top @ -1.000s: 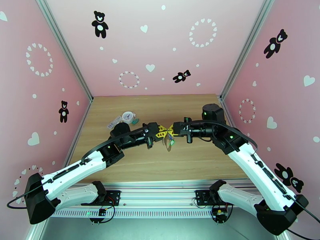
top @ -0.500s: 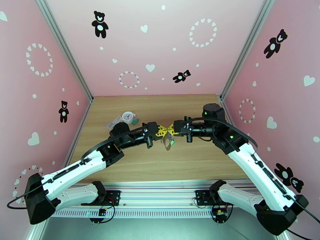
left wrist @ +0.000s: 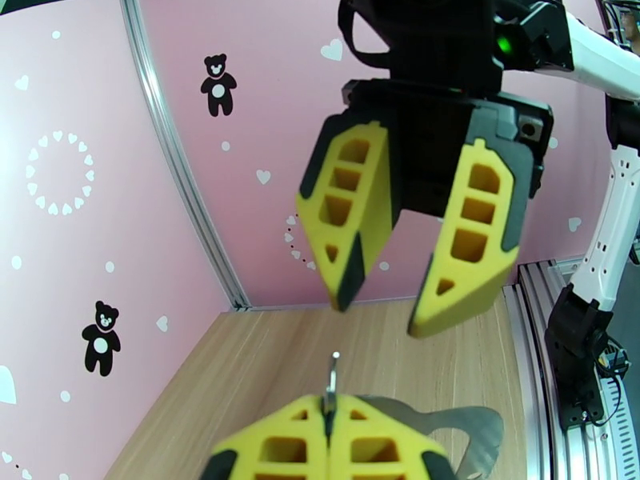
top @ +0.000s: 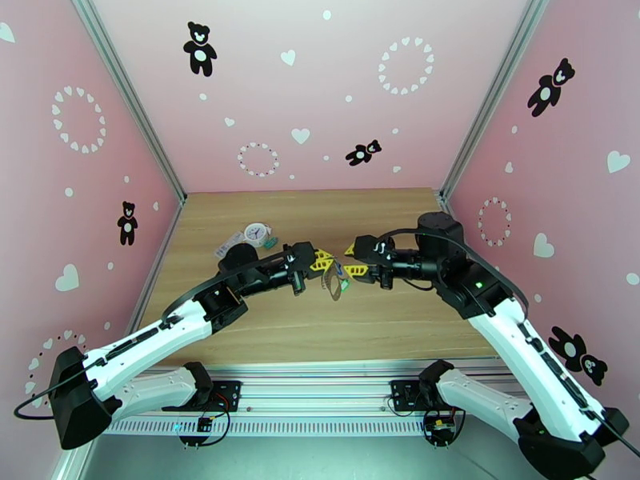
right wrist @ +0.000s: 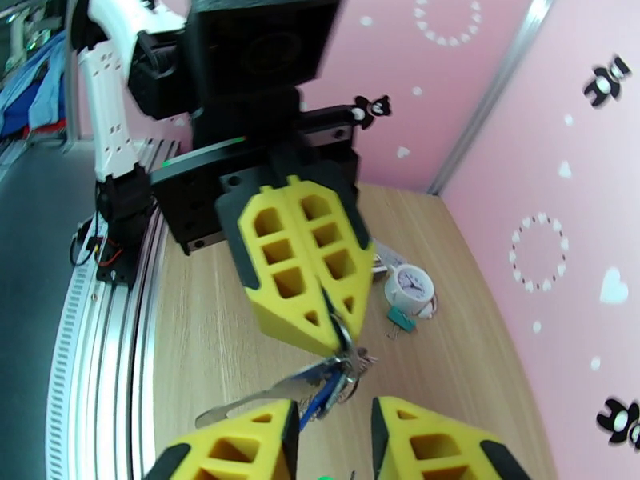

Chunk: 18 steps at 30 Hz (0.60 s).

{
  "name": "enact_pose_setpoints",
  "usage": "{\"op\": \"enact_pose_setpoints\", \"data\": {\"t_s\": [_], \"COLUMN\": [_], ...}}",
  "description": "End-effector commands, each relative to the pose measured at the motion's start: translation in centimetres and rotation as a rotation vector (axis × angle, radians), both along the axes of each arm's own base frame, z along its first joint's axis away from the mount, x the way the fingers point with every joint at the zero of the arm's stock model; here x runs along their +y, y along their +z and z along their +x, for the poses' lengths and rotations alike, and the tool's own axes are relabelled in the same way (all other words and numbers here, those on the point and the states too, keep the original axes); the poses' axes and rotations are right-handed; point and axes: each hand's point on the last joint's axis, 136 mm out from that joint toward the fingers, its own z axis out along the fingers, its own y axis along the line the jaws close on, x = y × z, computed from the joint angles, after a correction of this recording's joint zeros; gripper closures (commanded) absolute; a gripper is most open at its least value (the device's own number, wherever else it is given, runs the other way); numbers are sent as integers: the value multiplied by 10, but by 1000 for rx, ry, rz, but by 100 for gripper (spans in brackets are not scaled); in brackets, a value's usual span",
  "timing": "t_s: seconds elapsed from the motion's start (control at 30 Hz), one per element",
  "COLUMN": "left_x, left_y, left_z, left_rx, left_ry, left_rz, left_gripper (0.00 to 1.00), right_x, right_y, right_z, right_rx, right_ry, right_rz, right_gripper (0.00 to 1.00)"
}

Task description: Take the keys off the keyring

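The left end effector [top: 328,263] is clamped on the keyring [top: 335,283], which hangs under it with the keys [right wrist: 326,387] above the worktop [top: 320,218]. The right end effector [top: 353,261], fingers apart, faces it just beside.

The left gripper [top: 330,264] stands over mid-desk [top: 360,218], left of the right gripper [top: 353,261], tips facing but apart. The keyring [top: 337,286] hangs from the left jaws above the desk, with the keys [right wrist: 346,368] bunched at its top. The clock charm [top: 257,232] lies on the desk behind, to the left.
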Motion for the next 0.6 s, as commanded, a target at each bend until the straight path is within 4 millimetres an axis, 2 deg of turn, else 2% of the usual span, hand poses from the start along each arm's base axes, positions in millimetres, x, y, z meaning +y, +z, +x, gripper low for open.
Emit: {"op": "enact_pose_setpoints", "data": {"t_s": [0.0,0.13,0.27,0.4,0.57], "left_x": [4,3,2,0,-2], "left_y": [15,17,17,17,18], "left_z": [-8,-9,-11,-10,-12], "left_rx": [-28,-25,-18,-11,-1], "left_ry": [-31,-42,-56,-58,-76], "left_rz": [-29,-27,-26,-28,-32], "left_gripper": [100,100,100,100,100], "right_x": [-9,-8,1,5,10], "right_y": [-18,-32,-39,-39,-35], "right_z": [12,19,10,2,15], "right_rx": [113,181,212,200,212], "right_ry": [-126,-157,-79,-27,-59], "right_rz": [-17,-20,-9,38,61], "right_gripper": [66,63,60,50,48]}}
